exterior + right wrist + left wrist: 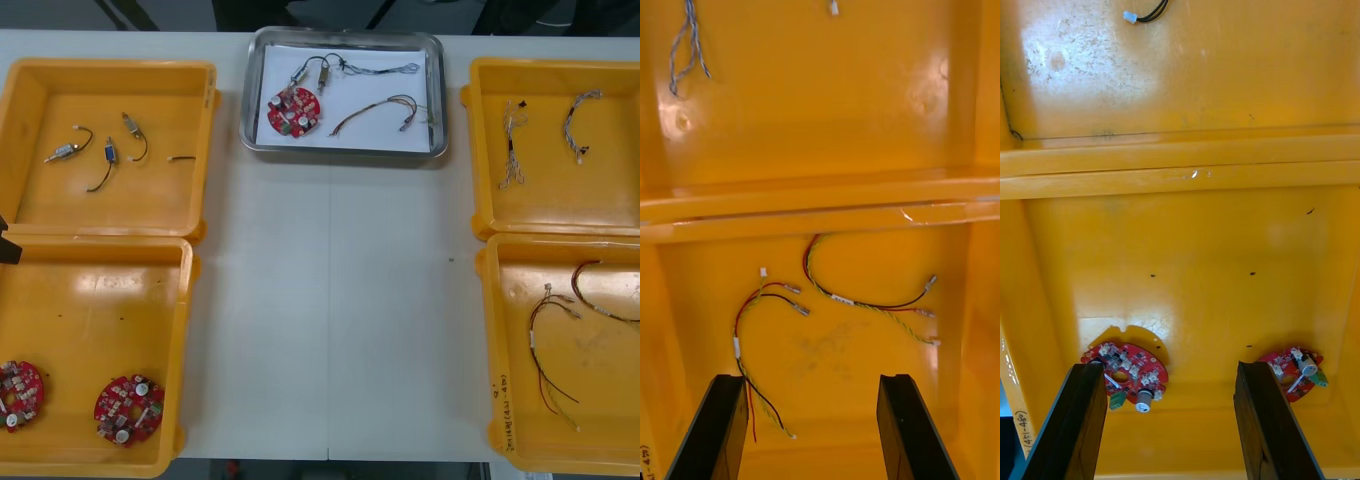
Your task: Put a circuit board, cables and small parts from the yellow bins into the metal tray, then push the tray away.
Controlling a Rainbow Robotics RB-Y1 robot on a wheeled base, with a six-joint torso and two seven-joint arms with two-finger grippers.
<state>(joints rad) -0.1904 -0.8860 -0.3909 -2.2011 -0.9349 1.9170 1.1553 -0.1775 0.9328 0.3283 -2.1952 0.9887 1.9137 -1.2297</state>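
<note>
Over the near left yellow bin (1180, 247), the left gripper (1169, 367) is hovering, pointing down with its fingers standing wide apart and gripping nothing; two round red circuit boards (1127, 367) are lying below, one beside each fingertip. The right gripper (811, 379) is hanging over the near right yellow bin (887, 255), equally wide and empty, above red and yellow cables (857, 302). Far across the table (330, 300), the metal tray (345, 38) is holding a circuit board (294, 111), cables (385, 108) and small metal parts (322, 74).
</note>
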